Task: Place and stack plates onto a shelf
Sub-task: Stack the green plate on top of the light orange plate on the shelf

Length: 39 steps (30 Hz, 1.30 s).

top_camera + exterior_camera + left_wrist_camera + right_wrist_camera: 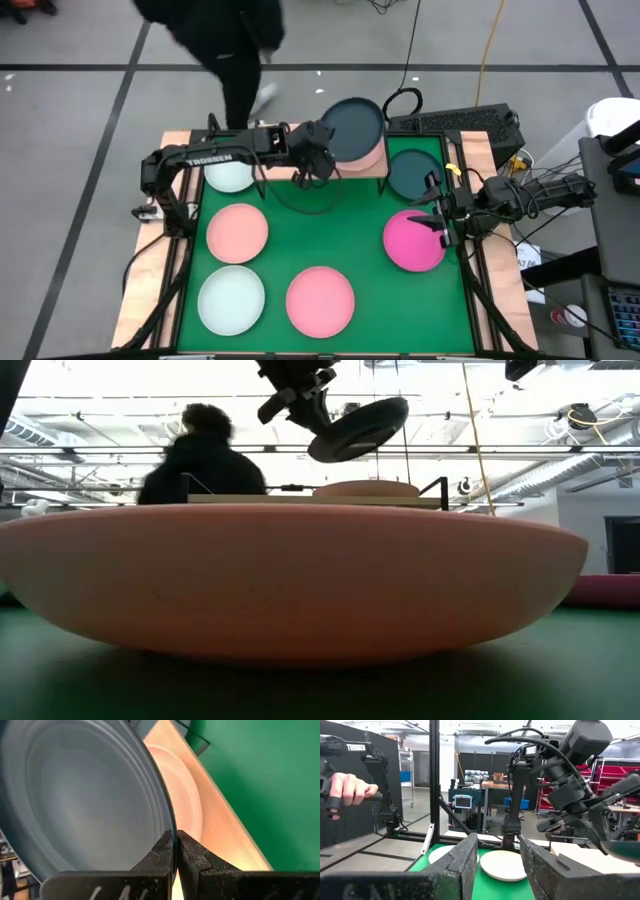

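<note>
Dark teal plate held tilted in the air above the shelf, over a salmon pink plate lying flat on the shelf board. Second dark teal plate lies flat just beside the magenta plate on the green desk. Also flat on the desk: two pale mint-white plates, a salmon pink one, a pink one.

The dark teal plate has a smooth, faintly glossy face with fine concentric ridges — plastic by its look. The shelf is pale, smooth wood. The left claw is matt black plastic; the bench carries a matt green mat.
</note>
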### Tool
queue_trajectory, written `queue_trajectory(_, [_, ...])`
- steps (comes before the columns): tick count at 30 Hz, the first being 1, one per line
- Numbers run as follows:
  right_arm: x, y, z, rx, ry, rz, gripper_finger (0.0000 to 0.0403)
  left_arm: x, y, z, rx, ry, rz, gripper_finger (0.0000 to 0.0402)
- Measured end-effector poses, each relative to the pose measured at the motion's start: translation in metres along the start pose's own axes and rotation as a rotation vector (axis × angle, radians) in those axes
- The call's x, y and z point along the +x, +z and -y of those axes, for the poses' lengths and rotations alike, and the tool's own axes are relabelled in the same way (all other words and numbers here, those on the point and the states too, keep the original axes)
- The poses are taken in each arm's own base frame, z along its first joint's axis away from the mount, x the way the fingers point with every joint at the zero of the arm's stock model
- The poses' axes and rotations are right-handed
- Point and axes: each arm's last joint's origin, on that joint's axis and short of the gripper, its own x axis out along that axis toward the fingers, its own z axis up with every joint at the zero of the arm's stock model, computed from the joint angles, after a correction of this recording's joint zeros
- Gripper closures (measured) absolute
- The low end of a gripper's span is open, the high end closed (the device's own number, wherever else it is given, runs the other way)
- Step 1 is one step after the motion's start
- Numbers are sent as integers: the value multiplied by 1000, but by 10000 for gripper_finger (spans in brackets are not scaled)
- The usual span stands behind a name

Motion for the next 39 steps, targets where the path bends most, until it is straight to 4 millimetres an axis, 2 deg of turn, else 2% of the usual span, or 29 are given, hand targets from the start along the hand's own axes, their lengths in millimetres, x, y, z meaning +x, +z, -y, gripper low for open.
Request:
queue_trajectory(6, [0,1,0,-3,-4,7,273,1,1,0,-13,-23,39,392])
queue_trajectory(11, [0,2,0,-1,-4,16,273,19,6,5,-37,-39,39,389])
queue_trajectory(18, [0,1,0,18,-4,15,273,41,7,6,-50,-15,8,355])
queue_trajectory(32, [0,1,0,15,-3,6,273,40,3,8,-53,-8,-61,347])
queue_trajectory(39, [0,0,0,13,-3,5,273,40,2,7,-71,19,-94,317])
